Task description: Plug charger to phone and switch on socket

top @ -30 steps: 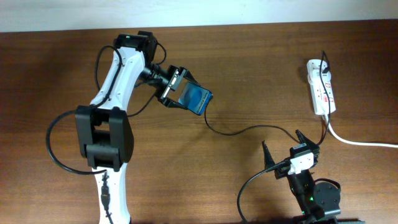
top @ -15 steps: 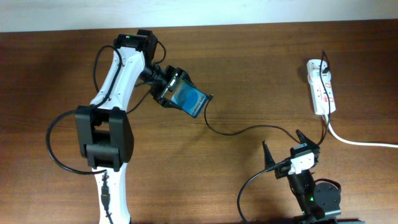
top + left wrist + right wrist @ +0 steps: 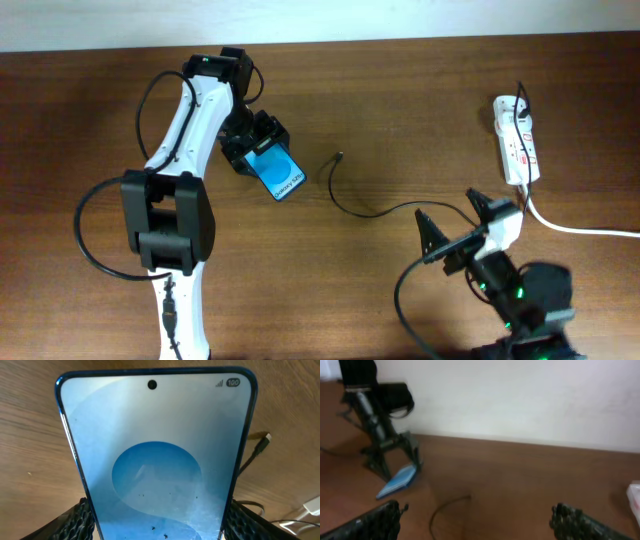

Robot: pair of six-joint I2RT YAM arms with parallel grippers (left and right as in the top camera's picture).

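White left arm reaches to upper left overhead, the left gripper (image 3: pixel 256 148) pinching the phone (image 3: pixel 277 174). The charger (image 3: pixel 341 157) tip lies apart at the phone's right, the socket (image 3: pixel 516 140) at far right. Lower right, the right gripper (image 3: pixel 446 208) stands spread.

Left wrist: pads (image 3: pixel 75 522) clamp the phone's (image 3: pixel 157 460) lower edges.

Right wrist: fingers (image 3: pixel 370 522) spread wide, phone (image 3: pixel 397 480) left of centre, charger (image 3: pixel 447 506) lower centre.

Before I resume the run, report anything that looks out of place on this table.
The charger's plug tip lies loose on the table, apart from the phone, which the left tool holds at a tilt. Nothing else stands out.
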